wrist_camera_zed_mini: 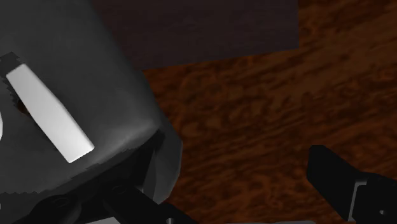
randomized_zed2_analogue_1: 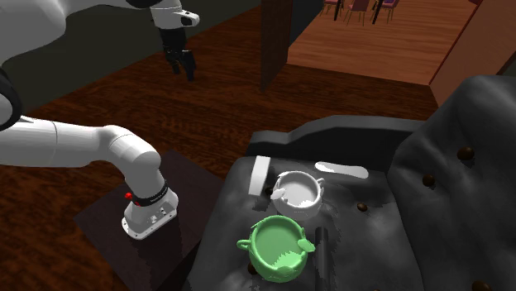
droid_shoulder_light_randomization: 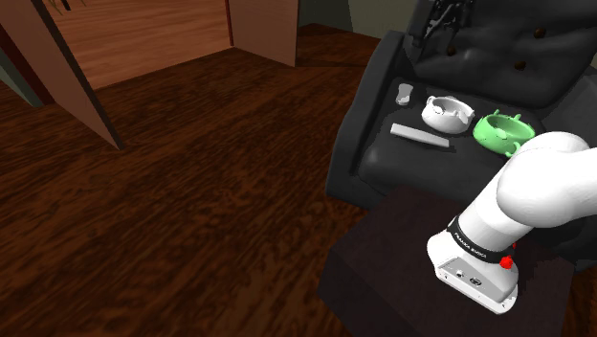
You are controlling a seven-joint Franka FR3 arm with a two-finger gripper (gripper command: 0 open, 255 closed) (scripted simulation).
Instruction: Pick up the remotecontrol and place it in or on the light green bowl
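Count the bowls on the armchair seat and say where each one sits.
2. The white bowl sits mid-seat on the dark armchair. The light green bowl sits beside it, nearer the second exterior view's bottom edge. Nothing seems to hide another.

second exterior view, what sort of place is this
Likely a living room in a house: a dark tufted armchair, a wood floor, and chairs in the next room.

Dark wood floor (droid_shoulder_light_randomization: pixel 191 211) with a polished grain, black armchair (randomized_zed2_analogue_1: pixel 463 207) in soft-sheened buttoned upholstery, remote (droid_shoulder_light_randomization: pixel 420 136) plain matt grey, green bowl (randomized_zed2_analogue_1: pixel 277 246) smooth, my arm (droid_shoulder_light_randomization: pixel 541 187) shines glossy white.
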